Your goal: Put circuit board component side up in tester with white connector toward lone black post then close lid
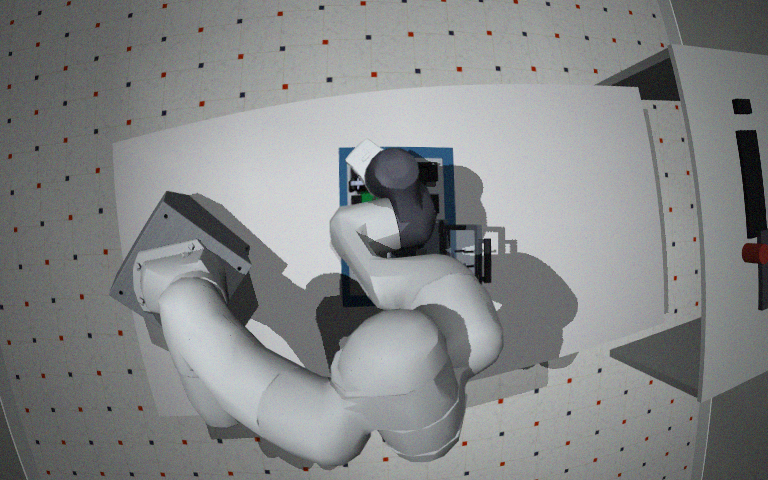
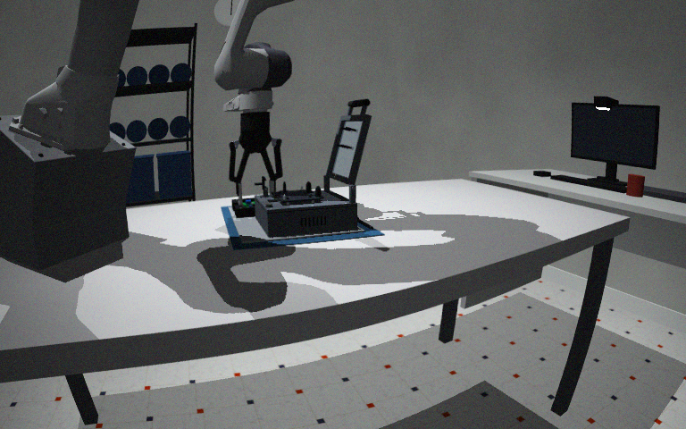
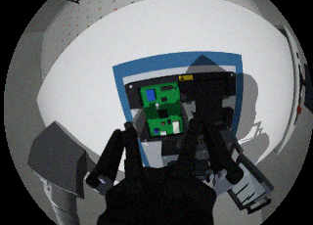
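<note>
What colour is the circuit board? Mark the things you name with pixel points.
Green; the circuit board (image 1: 367, 196) (image 2: 247, 203) (image 3: 156, 100) shows best in the wrist view.

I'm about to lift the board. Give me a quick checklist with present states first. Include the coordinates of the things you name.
1. Board (image 1: 367, 197) (image 2: 246, 203) (image 3: 162, 108) in tray (image 1: 355, 199) (image 2: 243, 212) (image 3: 134, 90), component side up: ok.
2. Fingers on opposite sides of the board: ok.
3. Hand (image 2: 255, 195) (image 3: 162, 111) shut on the board: not ok, open around it.
4. Lid (image 1: 465, 240) (image 2: 349, 151) (image 3: 249, 183) raised for loading: ok.
5. White connector identified: cannot tell; two pale parts show near one edge.
</note>
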{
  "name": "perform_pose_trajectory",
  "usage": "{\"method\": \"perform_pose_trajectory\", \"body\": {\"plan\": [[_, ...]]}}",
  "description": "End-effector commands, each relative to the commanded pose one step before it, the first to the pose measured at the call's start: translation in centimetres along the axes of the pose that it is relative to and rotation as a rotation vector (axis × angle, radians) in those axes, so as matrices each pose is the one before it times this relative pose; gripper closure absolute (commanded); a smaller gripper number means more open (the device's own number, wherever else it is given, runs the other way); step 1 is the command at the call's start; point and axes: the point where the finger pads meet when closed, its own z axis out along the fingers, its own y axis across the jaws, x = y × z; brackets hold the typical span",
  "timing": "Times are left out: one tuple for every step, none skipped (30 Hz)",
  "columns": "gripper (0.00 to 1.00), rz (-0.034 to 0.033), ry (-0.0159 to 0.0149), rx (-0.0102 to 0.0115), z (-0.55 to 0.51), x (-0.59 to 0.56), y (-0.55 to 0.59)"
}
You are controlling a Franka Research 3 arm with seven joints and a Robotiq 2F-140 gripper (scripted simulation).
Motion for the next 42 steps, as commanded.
{"method": "perform_pose_trajectory", "body": {"plan": [[0.51,0.00291,0.00052,0.00143,0.069,-0.046,0.032],[0.51,0.0,0.0,0.0,0.0,0.0,0.0],[0.51,0.0,0.0,0.0,0.0,0.0,0.0],[0.51,0.0,0.0,0.0,0.0,0.0,0.0],[0.51,0.0,0.0,0.0,0.0,0.0,0.0],[0.51,0.0,0.0,0.0,0.0,0.0,0.0],[0.51,0.0,0.0,0.0,0.0,0.0,0.0],[0.51,0.0,0.0,0.0,0.0,0.0,0.0],[0.51,0.0,0.0,0.0,0.0,0.0,0.0],[0.51,0.0,0.0,0.0,0.0,0.0,0.0],[0.51,0.0,0.0,0.0,0.0,0.0,0.0],[0.51,0.0,0.0,0.0,0.0,0.0,0.0],[0.51,0.0,0.0,0.0,0.0,0.0,0.0],[0.51,0.0,0.0,0.0,0.0,0.0,0.0],[0.53,0.0,0.0,0.0,0.0,0.0,0.0],[0.53,0.0,0.0,0.0,0.0,0.0,0.0],[0.53,0.0,0.0,0.0,0.0,0.0,0.0],[0.53,0.0,0.0,0.0,0.0,0.0,0.0],[0.53,0.0,0.0,0.0,0.0,0.0,0.0],[0.53,0.0,0.0,0.0,0.0,0.0,0.0],[0.53,0.0,0.0,0.0,0.0,0.0,0.0],[0.53,0.0,0.0,0.0,0.0,0.0,0.0],[0.53,0.0,0.0,0.0,0.0,0.0,0.0],[0.53,0.0,0.0,0.0,0.0,0.0,0.0],[0.53,0.0,0.0,0.0,0.0,0.0,0.0],[0.53,0.0,0.0,0.0,0.0,0.0,0.0],[0.54,0.0,0.0,0.0,0.0,0.0,0.0],[0.54,0.0,0.0,0.0,0.0,0.0,0.0],[0.54,0.0,0.0,0.0,0.0,0.0,0.0],[0.54,0.0,0.0,0.0,0.0,0.0,0.0],[0.54,0.0,0.0,0.0,0.0,0.0,0.0],[0.54,0.0,0.0,0.0,0.0,0.0,0.0],[0.54,0.0,0.0,0.0,0.0,0.0,0.0],[0.54,0.0,0.0,0.0,0.0,0.0,0.0],[0.54,0.0,0.0,0.0,0.0,0.0,0.0],[0.54,0.0,0.0,0.0,0.0,0.0,0.0],[0.54,0.0,0.0,0.0,0.0,0.0,0.0],[0.54,0.0,0.0,0.0,0.0,0.0,0.0],[0.54,0.0,0.0,0.0,0.0,0.0,0.0],[0.54,0.0,0.0,0.0,0.0,0.0,0.0],[0.54,0.0,0.0,0.0,0.0,0.0,0.0],[0.54,0.0,0.0,0.0,0.0,0.0,0.0]]}}
